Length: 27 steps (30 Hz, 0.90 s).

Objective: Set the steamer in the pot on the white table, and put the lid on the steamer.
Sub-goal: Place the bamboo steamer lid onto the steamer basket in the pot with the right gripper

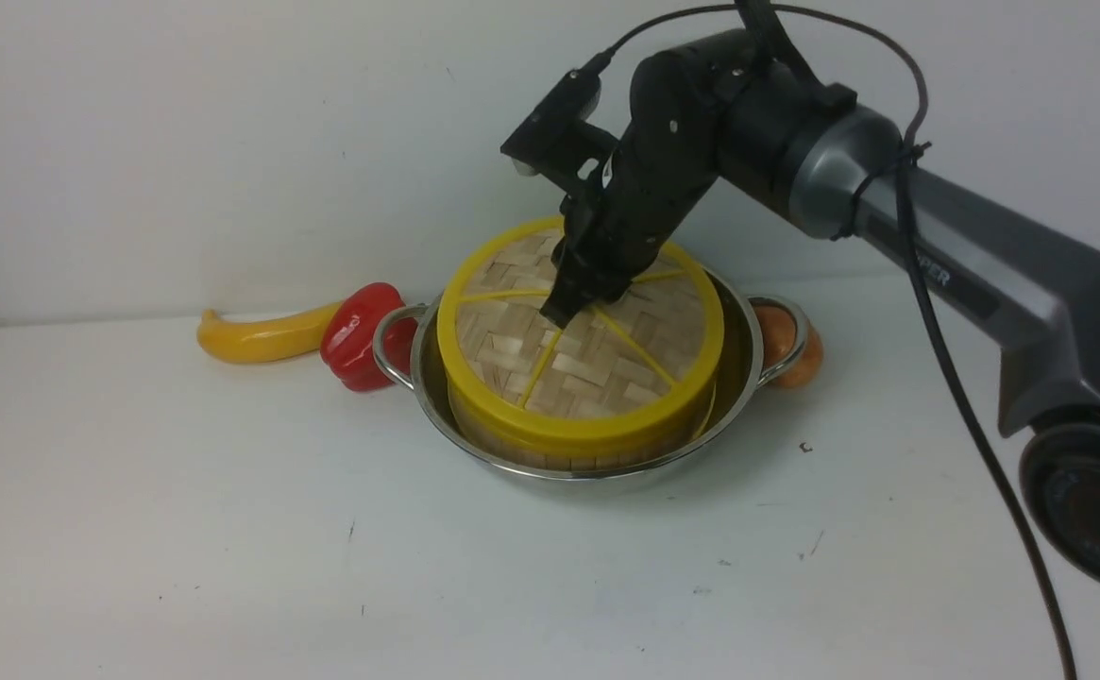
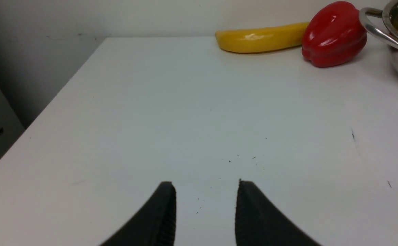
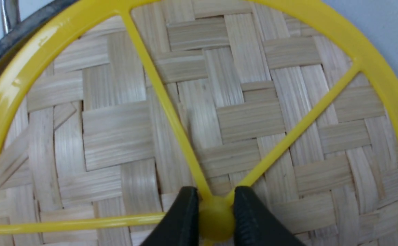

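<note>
the right gripper [image 3: 216,218] pinches the centre knob of the lid [image 1: 597,349], which sits on the steamer [image 1: 502,442] inside the pot [image 1: 743,382]. the left gripper [image 2: 205,208] hangs parted and empty over the white table [image 1: 181,529], well apart from the pot.

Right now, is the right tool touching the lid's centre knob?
Touching. In the right wrist view, the right tool has both fingers pressed against the lid's yellow knob.
</note>
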{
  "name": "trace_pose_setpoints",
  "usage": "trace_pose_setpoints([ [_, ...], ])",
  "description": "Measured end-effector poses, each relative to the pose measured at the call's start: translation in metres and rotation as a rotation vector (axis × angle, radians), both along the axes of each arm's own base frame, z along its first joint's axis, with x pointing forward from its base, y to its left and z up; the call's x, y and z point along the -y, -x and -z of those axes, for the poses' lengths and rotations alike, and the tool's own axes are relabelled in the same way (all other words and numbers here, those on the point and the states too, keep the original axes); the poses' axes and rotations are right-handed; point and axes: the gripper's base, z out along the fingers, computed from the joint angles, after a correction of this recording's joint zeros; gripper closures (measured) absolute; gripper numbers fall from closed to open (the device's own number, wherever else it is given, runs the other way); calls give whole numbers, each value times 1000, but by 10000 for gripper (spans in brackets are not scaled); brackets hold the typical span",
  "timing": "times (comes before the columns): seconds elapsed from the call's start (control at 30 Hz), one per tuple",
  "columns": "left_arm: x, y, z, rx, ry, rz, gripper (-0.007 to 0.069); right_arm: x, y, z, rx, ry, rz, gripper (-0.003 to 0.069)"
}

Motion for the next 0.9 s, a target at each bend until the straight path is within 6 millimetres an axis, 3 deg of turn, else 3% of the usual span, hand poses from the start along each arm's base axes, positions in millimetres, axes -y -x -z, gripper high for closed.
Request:
trace_pose_setpoints([
  [0.8, 0, 0, 0, 0, 0, 0, 384, -3, -7, 13, 34, -6, 1, 517],
  [0.9, 0, 0, 0, 0, 0, 0, 384, -3, -7, 13, 35, -5, 0, 491],
])
